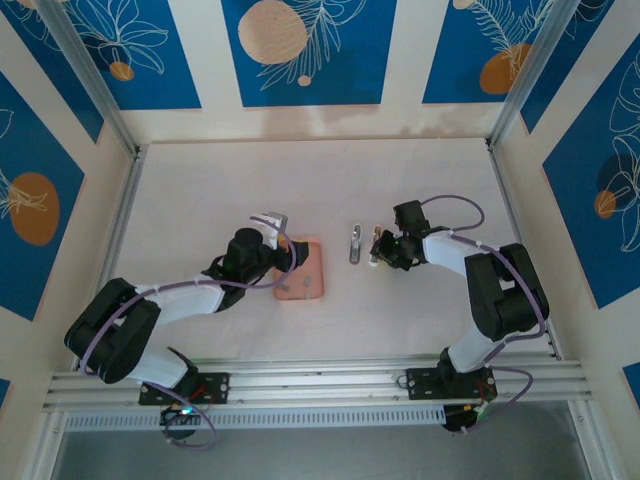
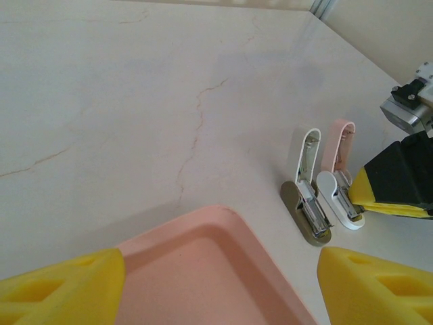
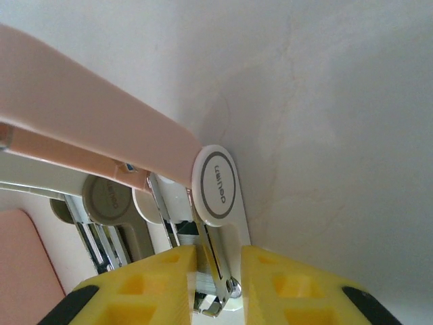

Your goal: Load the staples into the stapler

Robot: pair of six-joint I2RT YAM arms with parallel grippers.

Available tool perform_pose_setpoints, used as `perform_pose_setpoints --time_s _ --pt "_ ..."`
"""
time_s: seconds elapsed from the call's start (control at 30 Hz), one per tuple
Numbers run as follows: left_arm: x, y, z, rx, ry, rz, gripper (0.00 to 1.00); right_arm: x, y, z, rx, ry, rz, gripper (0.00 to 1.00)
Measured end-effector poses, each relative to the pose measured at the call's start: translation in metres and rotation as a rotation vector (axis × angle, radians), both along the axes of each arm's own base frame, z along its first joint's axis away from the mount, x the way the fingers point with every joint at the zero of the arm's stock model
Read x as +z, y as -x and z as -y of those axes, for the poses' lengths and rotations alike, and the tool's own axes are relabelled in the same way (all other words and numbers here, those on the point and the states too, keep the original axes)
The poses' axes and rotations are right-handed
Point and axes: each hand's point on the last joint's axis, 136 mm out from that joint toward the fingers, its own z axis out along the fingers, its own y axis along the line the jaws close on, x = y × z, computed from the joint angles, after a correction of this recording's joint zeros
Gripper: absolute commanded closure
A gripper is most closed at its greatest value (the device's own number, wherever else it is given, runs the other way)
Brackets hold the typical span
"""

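Staples [image 1: 305, 272] are lying unloaded in the tray [image 2: 215, 227], with the left gripper [image 2: 216, 284] hovering released above it. Beyond, the right gripper [image 3: 218, 271] is clamping the opened stapler [image 3: 215, 186] on the table [image 1: 200, 190]. Insertion is pending.

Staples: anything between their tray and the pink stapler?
Yes. A second, white-and-grey stapler lies open between the pink tray and the pink stapler held in the right tool.
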Motion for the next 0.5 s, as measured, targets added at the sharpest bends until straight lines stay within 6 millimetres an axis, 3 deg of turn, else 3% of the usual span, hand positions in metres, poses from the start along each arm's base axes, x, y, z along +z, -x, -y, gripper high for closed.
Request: perform_pose_setpoints --time_s 0.2,0.5 --pt "-0.003 0.002 0.001 -0.010 -0.011 -0.022 0.25 0.014 -0.001 0.002 0.005 0.010 0.048 0.65" --pt "0.007 0.000 0.013 -0.042 0.029 -0.048 0.23 0.065 0.015 -0.009 0.084 0.045 0.194 0.61"
